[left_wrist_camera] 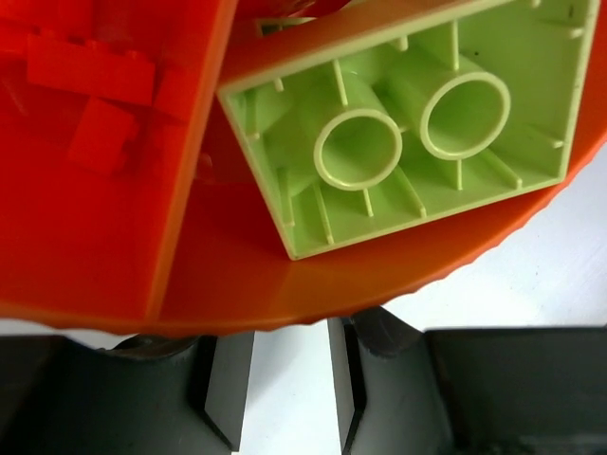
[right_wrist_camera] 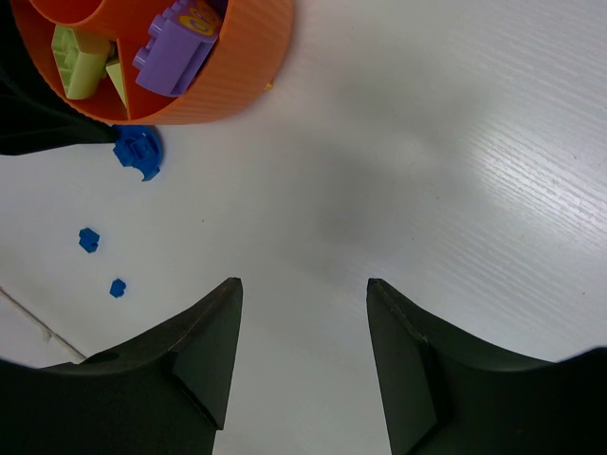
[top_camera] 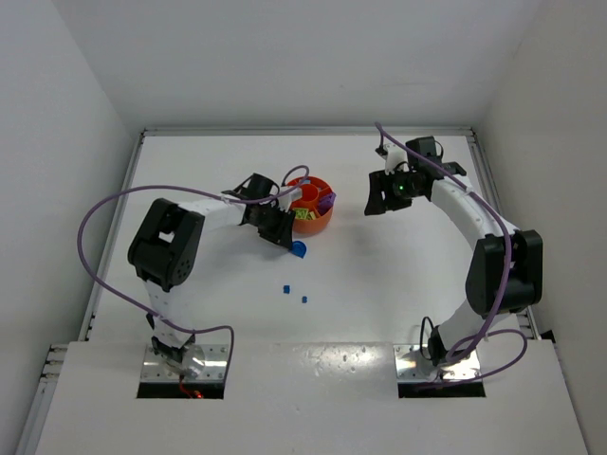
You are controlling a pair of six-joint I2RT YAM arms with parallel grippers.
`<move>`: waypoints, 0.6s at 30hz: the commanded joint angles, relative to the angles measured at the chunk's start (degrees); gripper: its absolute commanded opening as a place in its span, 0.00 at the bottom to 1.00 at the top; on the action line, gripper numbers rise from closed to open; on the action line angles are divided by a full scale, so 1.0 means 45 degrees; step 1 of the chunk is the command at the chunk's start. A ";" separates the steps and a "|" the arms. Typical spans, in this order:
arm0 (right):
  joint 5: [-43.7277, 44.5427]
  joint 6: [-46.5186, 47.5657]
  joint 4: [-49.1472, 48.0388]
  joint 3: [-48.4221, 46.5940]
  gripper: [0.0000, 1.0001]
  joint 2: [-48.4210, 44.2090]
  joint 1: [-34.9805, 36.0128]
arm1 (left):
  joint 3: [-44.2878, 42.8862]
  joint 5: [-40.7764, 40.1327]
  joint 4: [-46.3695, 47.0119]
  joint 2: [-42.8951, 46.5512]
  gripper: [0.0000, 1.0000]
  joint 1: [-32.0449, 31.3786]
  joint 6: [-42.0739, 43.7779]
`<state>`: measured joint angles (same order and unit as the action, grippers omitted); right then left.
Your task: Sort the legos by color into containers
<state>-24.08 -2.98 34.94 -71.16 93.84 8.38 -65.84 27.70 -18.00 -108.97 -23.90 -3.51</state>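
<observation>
Top external view: the left arm [top_camera: 270,220] covers the left rim of the tray [top_camera: 315,226]. Pieces in its compartments are too small to tell by shape. A blue piece [top_camera: 300,250] is part-hidden under that arm. Lower centre of the surface [top_camera: 379,284], a blue speck [top_camera: 285,287] and a second speck [top_camera: 304,300]: form indeterminate.

Left wrist view: tray cut off at top and left. The yellow-green brick [left_wrist_camera: 408,133] is cut off at the top right. The red bricks [left_wrist_camera: 90,71], upper left, have soft outlines.

Right wrist view: the purple piece [right_wrist_camera: 175,52] is cut off at the top.

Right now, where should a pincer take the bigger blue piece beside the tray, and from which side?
Probably from above, closing across the free edges of the blue piece: it lies flat close to the tray, whose wall blocks that side.
</observation>
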 commanded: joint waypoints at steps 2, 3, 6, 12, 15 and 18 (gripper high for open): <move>-0.0197 0.0116 -0.0303 -0.0125 0.56 -0.0131 -0.0046 | -0.0329 0.0308 0.0250 -0.0062 0.38 -0.0019 -0.0060; -0.0197 0.0116 -0.0303 -0.0125 0.56 -0.0131 -0.0046 | -0.0329 0.0308 0.0250 -0.0062 0.38 -0.0021 -0.0060; -0.0197 0.0116 -0.0303 -0.0125 0.56 -0.0131 -0.0046 | -0.0213 0.0192 0.0366 -0.0062 0.36 -0.0138 0.0056; -0.0197 0.0116 -0.0303 -0.0125 0.56 -0.0131 -0.0046 | 0.0023 0.0016 0.0483 0.0171 0.27 -0.0392 0.0174; -0.0197 0.0116 -0.0303 -0.0125 0.56 -0.0131 -0.0046 | 0.0295 -0.0121 0.0484 0.0327 0.23 -0.0665 0.0291; -0.0197 0.0116 -0.0303 -0.0125 0.56 -0.0131 -0.0046 | 0.0433 -0.0238 0.0601 0.0444 0.19 -0.0802 0.0291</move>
<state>-24.08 -2.98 34.94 -71.16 93.84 8.38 -65.36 27.79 -16.25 -108.68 -26.09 -3.27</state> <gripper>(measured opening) 0.560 0.208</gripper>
